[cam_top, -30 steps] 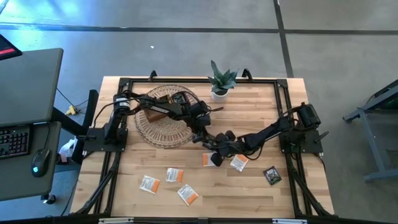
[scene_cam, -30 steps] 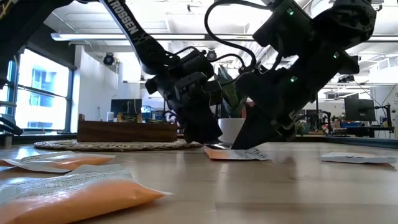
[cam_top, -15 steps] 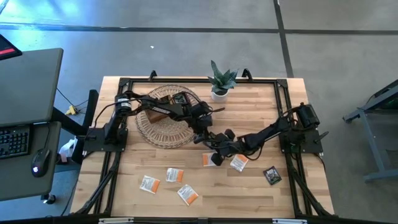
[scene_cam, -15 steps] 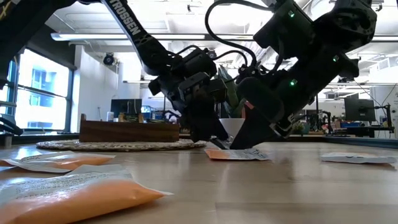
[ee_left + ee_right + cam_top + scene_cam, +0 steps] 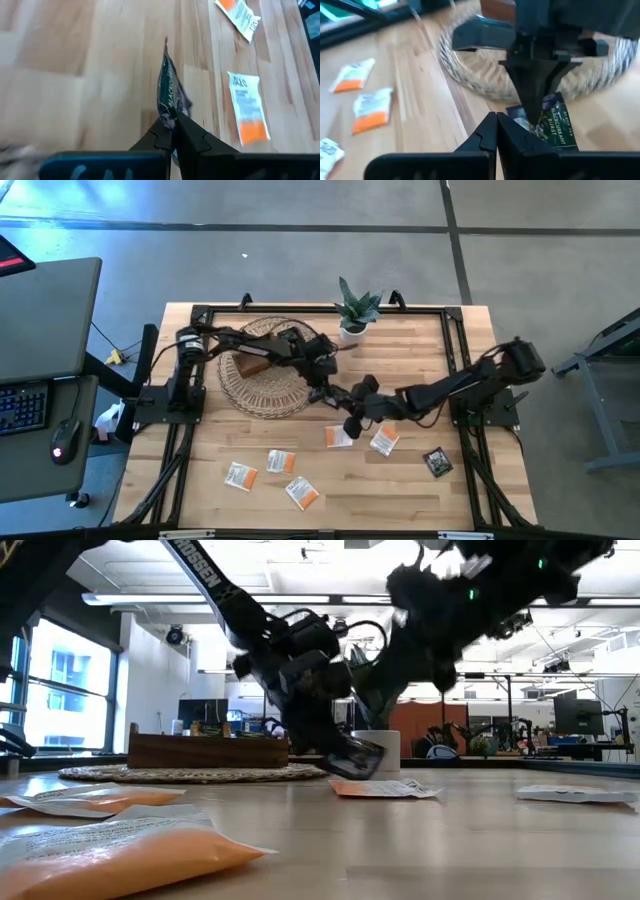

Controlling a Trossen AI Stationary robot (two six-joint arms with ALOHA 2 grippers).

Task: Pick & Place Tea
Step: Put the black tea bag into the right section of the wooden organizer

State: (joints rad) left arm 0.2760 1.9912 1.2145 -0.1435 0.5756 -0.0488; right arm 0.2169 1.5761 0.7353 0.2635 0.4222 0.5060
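My left gripper (image 5: 333,395) stands near the table's middle, just right of the woven mat (image 5: 262,372), and is shut on a dark tea sachet (image 5: 355,755) with a green label. My right gripper (image 5: 496,125) is shut on nothing, raised beside and facing the left one. Two orange-and-white tea sachets (image 5: 338,437) (image 5: 384,442) lie flat on the table just nearer. Three more (image 5: 240,476) (image 5: 280,462) (image 5: 302,493) lie toward the near left, and another dark sachet (image 5: 437,462) lies at the near right. My left gripper pinches the dark sachet by one edge (image 5: 540,122) between its two fingertips (image 5: 165,131). The fingers come from above, pointing down. The sachet hangs tilted below them, just clear of the table top.
A brown wooden tray (image 5: 262,345) sits on the woven mat at the far left. A small potted plant (image 5: 355,310) stands at the far edge. The black frame rails (image 5: 462,340) run along the table's sides. Bare wood lies at the far right.
My left gripper has shut on the dark sachet, which now hangs tilted just off the table. My right gripper, which was down at the table beside it, has risen.
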